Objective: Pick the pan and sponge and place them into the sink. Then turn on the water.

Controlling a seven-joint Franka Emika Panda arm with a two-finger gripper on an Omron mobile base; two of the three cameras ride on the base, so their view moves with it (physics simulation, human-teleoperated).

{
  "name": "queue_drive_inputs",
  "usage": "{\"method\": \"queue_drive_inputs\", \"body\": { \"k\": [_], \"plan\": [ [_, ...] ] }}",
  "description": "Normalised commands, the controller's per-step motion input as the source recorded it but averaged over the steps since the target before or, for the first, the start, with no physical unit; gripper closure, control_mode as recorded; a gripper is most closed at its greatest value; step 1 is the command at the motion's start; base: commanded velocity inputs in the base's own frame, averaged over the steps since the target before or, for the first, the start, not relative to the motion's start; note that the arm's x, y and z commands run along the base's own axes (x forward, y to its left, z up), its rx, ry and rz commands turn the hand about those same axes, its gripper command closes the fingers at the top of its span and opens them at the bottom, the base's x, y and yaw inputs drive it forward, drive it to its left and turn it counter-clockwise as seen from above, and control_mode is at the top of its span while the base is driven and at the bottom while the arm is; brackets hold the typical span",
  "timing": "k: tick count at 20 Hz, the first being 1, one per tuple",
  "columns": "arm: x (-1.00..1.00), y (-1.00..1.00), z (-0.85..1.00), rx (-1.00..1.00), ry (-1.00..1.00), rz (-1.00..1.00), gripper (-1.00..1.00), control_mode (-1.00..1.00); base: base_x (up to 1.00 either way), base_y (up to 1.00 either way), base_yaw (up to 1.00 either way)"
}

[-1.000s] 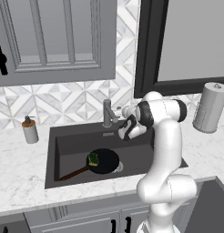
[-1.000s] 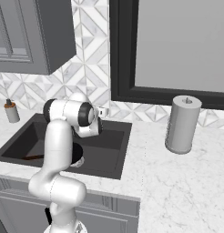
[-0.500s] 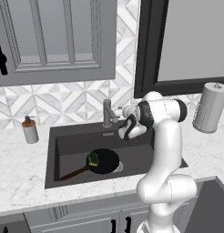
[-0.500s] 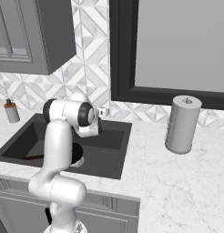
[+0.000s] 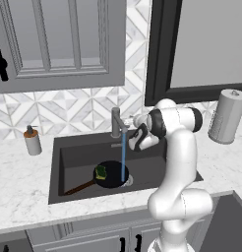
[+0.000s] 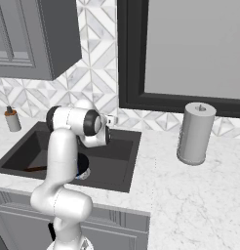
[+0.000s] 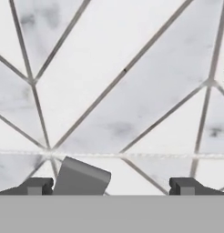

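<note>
Both task things lie in the large dark grey sink [image 5: 83, 152]: round black frying pan [image 5: 110, 174], yellow-green sponge [image 5: 100, 172] on it. A thin blue water stream [image 5: 123, 157] falls from the grey metal faucet [image 5: 116, 123]. I hold the jaws [image 7: 109, 185] open, gripping nothing, at the faucet's lever.

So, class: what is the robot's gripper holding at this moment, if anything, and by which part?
Nothing. The gripper is open, its fingertips wide apart with the faucet's grey lever and wall tiles showing between them, beside the faucet.
</note>
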Motion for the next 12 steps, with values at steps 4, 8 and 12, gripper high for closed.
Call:
{"method": "queue_drive_inputs", "body": {
  "k": [4, 8, 12],
  "plan": [
    [0.00, -1.00, 0.00, 0.03, 0.00, 0.00, -1.00, -1.00, 0.00, 0.00, 0.00],
    [0.00, -1.00, 0.00, 0.03, 0.01, 0.00, -1.00, -1.00, 0.00, 0.00, 0.00],
    [0.00, -1.00, 0.00, 0.03, 0.01, 0.00, -1.00, -1.00, 0.00, 0.00, 0.00]
  ]
}}
